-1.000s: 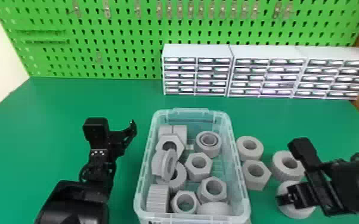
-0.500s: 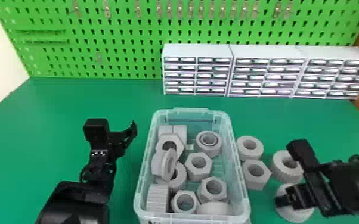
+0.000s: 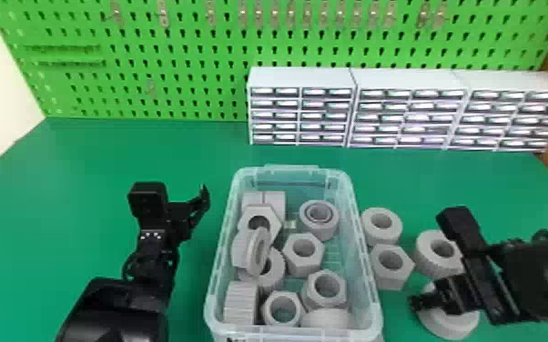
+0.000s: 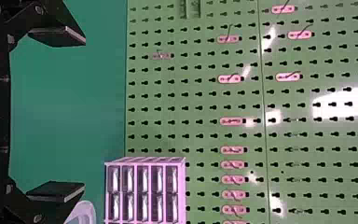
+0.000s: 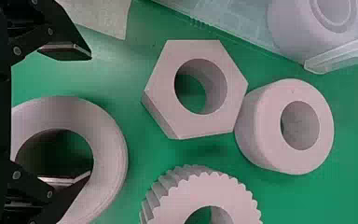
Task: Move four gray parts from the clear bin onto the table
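- A green pegboard (image 3: 123,76) is standing upright.
- White drawer cabinets (image 3: 302,77) are sitting before the pegboard.
- Light (image 4: 349,99) is glinting off the pegboard.

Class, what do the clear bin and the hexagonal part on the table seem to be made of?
Clear bin: probably plastic, smooth and see-through; a gray part shows through its wall.
Hexagonal part: possibly plastic, matte; its faces lack metallic glint.

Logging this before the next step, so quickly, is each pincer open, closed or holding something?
Left pincer: open, empty.
Right pincer: open, gripping nothing, one finger over or in the hole of a round part.
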### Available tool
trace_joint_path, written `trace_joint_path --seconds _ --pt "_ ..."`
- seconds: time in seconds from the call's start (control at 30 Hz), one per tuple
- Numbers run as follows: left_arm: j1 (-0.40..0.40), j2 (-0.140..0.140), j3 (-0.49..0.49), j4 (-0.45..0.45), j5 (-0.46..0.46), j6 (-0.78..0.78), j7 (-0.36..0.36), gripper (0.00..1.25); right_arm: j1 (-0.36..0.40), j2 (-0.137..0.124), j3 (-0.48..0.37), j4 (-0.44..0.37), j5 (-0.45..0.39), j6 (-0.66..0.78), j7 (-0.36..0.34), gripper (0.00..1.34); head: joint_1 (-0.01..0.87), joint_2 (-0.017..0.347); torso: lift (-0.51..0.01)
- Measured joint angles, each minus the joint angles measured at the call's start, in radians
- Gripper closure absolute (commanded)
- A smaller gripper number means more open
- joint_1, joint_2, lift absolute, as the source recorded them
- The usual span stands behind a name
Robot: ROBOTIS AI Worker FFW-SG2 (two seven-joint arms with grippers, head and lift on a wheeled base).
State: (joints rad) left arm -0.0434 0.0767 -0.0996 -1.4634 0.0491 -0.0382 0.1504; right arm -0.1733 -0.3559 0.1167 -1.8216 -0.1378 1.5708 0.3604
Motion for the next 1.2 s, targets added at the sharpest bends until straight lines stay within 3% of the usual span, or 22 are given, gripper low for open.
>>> trace_joint_path --seconds 0.43,0.73,1.2 --pt "-0.001 0.000 -0.002 0.000 0.000 0.000 0.000 0.18 -0.028 0.002 0.009 -0.015 -0.026 0.000 0.000 0.42 0.693 0.072 -0.052" --pt "-0.002 0.000 -0.003 0.000 -0.003 0.000 0.000 0.18 -0.068 -0.003 0.014 -0.073 -0.034 0.000 0.000 0.42 0.693 0.072 -0.052" --pt "-0.006 0.000 -0.007 0.002 -0.008 0.001 0.000 0.18 -0.083 0.009 -0.060 -0.133 -0.056 0.000 0.000 0.42 0.693 0.072 -0.052"
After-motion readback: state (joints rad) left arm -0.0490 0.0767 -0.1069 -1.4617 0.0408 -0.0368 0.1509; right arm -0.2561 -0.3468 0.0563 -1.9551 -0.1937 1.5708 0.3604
